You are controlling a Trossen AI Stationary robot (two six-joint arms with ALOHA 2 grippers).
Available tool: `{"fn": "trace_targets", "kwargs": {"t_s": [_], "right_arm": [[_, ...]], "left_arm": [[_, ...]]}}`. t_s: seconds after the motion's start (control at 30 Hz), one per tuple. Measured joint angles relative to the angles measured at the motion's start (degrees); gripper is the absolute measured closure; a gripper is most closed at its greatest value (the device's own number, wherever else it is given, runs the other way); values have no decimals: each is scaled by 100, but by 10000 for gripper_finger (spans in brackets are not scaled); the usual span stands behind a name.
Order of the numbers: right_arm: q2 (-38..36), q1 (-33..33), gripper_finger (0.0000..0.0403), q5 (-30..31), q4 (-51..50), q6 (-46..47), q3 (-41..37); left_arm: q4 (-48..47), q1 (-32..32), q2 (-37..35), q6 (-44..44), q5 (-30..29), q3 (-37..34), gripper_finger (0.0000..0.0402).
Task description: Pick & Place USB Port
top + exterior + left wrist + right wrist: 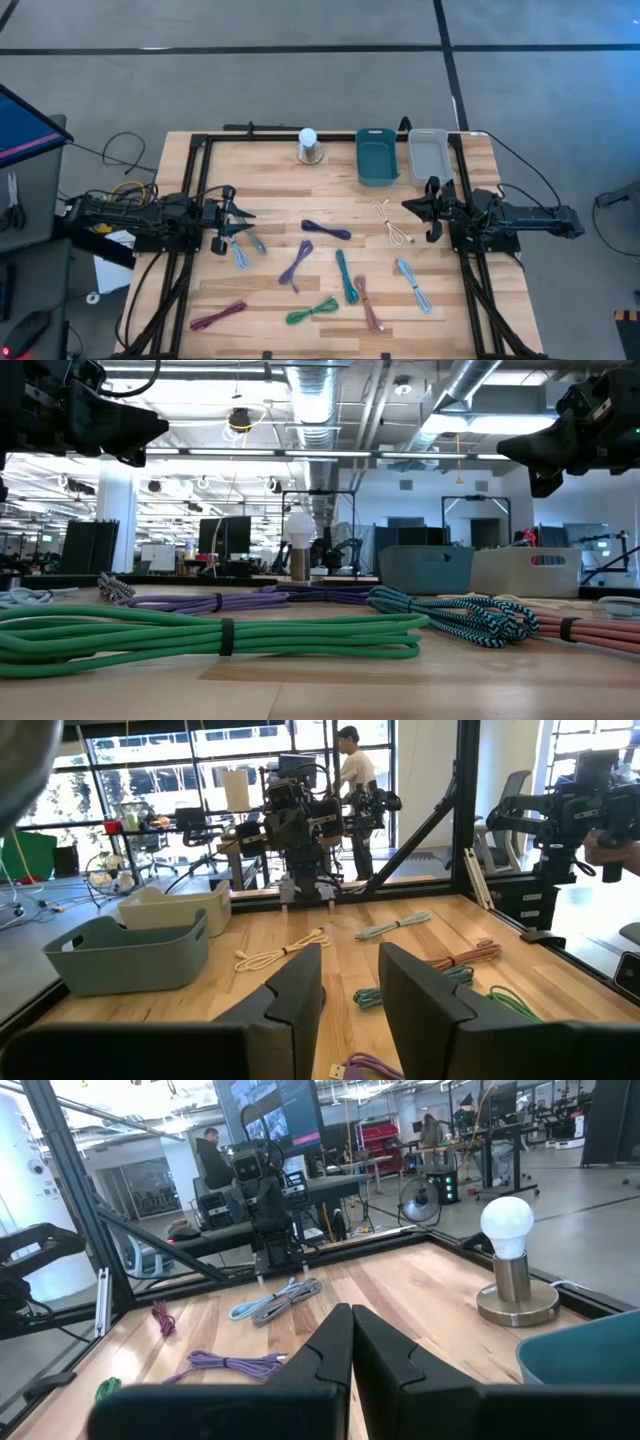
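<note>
Several bundled USB cables lie flat on the wooden table: dark purple (325, 230), cream (393, 222), light blue (240, 248), purple (296, 265), teal (346, 276), another light blue (413, 283), pink (368, 302), green (312, 311) and magenta (218, 316). My left gripper (245, 222) hovers open at the table's left, above and beside the near light blue cable; its wrist view shows a gap between the fingers (350, 955). My right gripper (408, 207) hovers shut at the table's right, near the cream cable, with its fingers together (352, 1312).
A teal bin (377, 155) and a grey bin (429, 153) stand side by side at the far edge, with a small bulb lamp (309, 146) to their left. A black frame (200, 140) runs around the table. People stand in the room beyond.
</note>
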Motion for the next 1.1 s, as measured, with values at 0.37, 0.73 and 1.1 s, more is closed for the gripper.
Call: {"fn": "trace_targets", "kwargs": {"t_s": [0.37, 0.73, 1.1], "right_arm": [[1, 0, 400, 7, 45, 25, 5], [8, 0, 400, 1157, -1670, 181, 1232], [1102, 54, 400, 1462, -3142, 1579, 1899]], "left_arm": [[26, -1, 1, 0, 0, 1, 298], [45, -1, 1, 0, -2, 1, 298], [45, 0, 1, 0, -421, 0, 298]]}}
